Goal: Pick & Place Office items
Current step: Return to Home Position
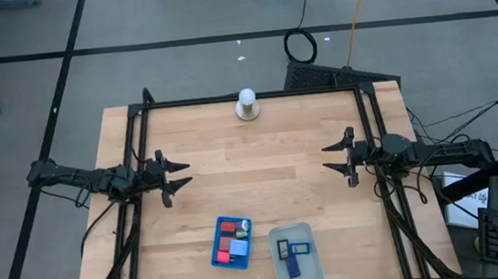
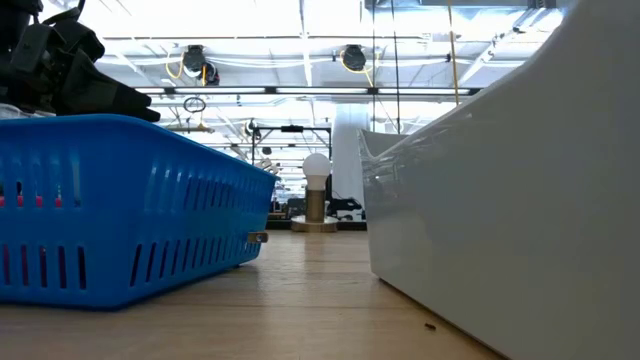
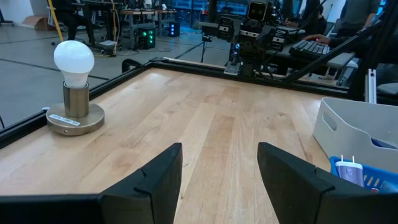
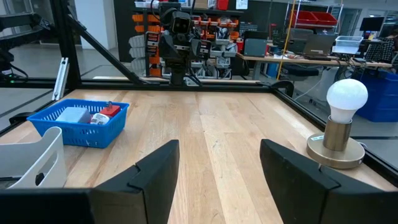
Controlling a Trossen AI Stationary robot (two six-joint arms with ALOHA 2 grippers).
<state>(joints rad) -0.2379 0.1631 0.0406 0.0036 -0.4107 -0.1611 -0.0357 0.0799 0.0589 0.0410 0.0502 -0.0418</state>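
The office items lie in two trays near the table's near edge. A blue tray (image 1: 232, 243) holds red blocks (image 1: 231, 225) and blue rectangles. A grey-white tray (image 1: 296, 257) holds a dark blue piece (image 1: 292, 264) and other small dark pieces. My left gripper (image 1: 176, 177) hovers open over the table's left side, fingers pointing right. My right gripper (image 1: 336, 158) hovers open over the right side, fingers pointing left. In the wrist views each pair of fingers (image 3: 219, 180) (image 4: 219, 180) stands apart above bare wood, holding nothing.
A white ball on a round base (image 1: 246, 104) stands at the middle of the far edge. A black frame (image 1: 245, 97) runs around the tabletop. Bare wood lies between the two grippers. In the low view the blue tray (image 2: 120, 200) and grey-white tray (image 2: 510, 190) fill the foreground.
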